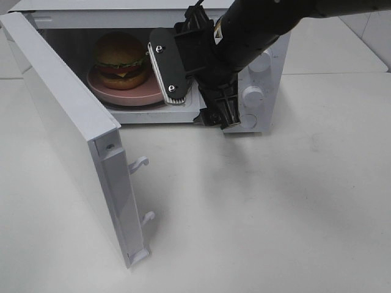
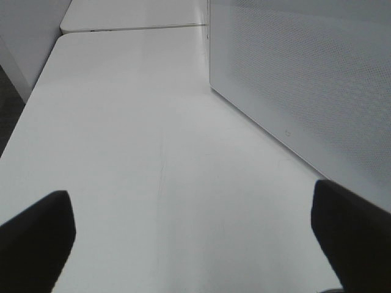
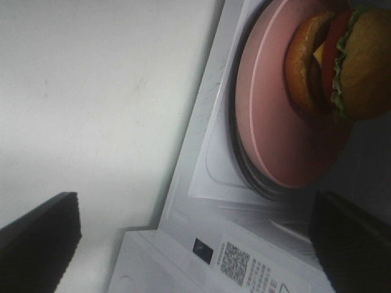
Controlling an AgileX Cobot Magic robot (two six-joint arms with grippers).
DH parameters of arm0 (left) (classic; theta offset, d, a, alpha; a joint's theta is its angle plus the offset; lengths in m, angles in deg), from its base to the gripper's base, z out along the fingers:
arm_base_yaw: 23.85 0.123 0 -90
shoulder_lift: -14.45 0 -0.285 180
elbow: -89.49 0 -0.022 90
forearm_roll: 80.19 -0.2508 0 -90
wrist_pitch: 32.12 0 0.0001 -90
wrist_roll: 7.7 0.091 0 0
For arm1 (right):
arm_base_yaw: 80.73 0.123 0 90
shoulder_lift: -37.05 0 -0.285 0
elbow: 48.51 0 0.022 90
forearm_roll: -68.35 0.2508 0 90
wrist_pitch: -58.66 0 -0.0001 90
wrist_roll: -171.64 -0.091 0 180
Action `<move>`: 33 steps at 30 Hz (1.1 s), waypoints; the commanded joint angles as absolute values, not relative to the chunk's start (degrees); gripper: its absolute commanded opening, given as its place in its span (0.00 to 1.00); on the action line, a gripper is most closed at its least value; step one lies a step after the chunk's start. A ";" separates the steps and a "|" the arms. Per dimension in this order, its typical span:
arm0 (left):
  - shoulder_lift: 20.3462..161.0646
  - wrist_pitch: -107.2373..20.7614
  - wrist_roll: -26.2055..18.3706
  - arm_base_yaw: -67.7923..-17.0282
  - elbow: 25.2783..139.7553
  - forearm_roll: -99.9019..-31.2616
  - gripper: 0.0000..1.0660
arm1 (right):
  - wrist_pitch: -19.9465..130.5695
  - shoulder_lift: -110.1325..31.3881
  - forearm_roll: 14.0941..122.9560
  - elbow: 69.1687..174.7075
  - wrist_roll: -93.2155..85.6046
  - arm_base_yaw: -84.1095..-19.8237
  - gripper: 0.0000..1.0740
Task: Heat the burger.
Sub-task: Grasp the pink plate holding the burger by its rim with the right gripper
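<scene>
The burger (image 1: 120,56), with a glossy brown bun, lettuce, tomato and cheese, sits on a round pink plate (image 1: 137,96) inside the white microwave (image 1: 273,36). The microwave door (image 1: 67,122) stands swung wide open toward the front left. My right gripper (image 1: 195,91) hovers open at the right side of the oven's opening, just in front of the plate, holding nothing. The right wrist view shows the burger (image 3: 342,61) on the plate (image 3: 281,122), well apart from the right gripper (image 3: 195,244). The left gripper (image 2: 195,244) is open over bare table beside the door's outer face (image 2: 305,79).
Round white knobs (image 1: 253,94) line the microwave's control panel, right behind the right arm. Two latch hooks (image 1: 139,163) stick out of the open door's free edge. White table (image 1: 275,207) spreads in front and to the right. The left arm does not show in the exterior view.
</scene>
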State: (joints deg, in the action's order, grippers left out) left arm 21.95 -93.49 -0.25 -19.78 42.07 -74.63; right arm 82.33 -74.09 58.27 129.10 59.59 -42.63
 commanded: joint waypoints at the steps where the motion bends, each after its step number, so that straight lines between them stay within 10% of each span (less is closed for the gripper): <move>1: 20.86 -93.54 -0.48 -19.66 41.95 -74.52 0.92 | 81.81 -76.16 58.10 130.93 59.25 -42.51 0.91; 33: 20.86 -93.54 -0.48 -19.66 41.95 -74.52 0.92 | 86.68 -101.88 58.33 159.07 53.58 -42.57 0.86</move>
State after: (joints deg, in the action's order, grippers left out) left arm 21.95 -93.49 -0.25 -19.78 42.07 -74.63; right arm 85.82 -101.14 58.27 157.52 54.32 -42.63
